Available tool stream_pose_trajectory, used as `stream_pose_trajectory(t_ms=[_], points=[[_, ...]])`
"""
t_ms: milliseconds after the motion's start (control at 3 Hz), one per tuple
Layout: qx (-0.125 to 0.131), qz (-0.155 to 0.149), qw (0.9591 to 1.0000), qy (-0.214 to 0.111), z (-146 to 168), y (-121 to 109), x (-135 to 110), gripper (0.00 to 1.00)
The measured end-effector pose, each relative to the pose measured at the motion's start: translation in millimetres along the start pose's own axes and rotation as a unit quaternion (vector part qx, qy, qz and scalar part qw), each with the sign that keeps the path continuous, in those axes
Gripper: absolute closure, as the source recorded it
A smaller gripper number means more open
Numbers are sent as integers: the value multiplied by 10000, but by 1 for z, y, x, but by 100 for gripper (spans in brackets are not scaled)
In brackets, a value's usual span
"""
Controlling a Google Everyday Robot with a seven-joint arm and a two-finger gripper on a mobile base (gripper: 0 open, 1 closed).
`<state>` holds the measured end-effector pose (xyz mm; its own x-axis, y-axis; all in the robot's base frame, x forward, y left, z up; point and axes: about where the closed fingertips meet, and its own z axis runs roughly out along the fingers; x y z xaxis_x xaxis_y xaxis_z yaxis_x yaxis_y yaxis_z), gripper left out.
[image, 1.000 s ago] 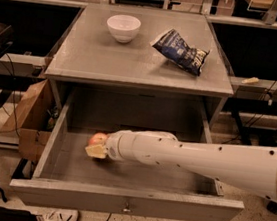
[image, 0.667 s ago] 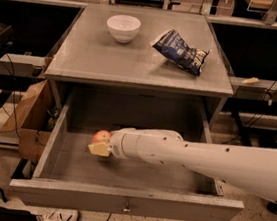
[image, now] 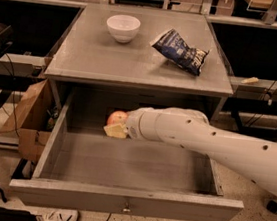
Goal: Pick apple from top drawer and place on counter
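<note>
The top drawer (image: 67, 194) is pulled out under the grey counter (image: 94, 57). My white arm reaches in from the right. My gripper (image: 117, 126) is in the back middle of the drawer, shut on the red-orange apple (image: 117, 116). One yellowish finger (image: 116, 131) shows below the apple. The apple is held up off the drawer floor, near the back wall and just under the counter's front edge.
A white bowl (image: 123, 27) stands at the counter's back left and a dark blue chip bag (image: 181, 50) lies at its back right. A cardboard box (image: 26, 119) stands left of the cabinet. A shoe (image: 57, 218) is on the floor below the drawer front.
The gripper has risen and moved right and toward the back of the drawer, carrying the apple up off the drawer floor.
</note>
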<state>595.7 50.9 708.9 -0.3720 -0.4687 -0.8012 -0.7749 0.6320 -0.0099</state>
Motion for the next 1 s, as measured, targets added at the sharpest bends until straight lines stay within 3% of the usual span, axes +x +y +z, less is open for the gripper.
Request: stream_pose_trajectory(t_ms=[667,1000], points=[[350,-566,9977,-125,-78,-53,-80,100],[366,-749,9963,-191,-93,-71,-118,100]])
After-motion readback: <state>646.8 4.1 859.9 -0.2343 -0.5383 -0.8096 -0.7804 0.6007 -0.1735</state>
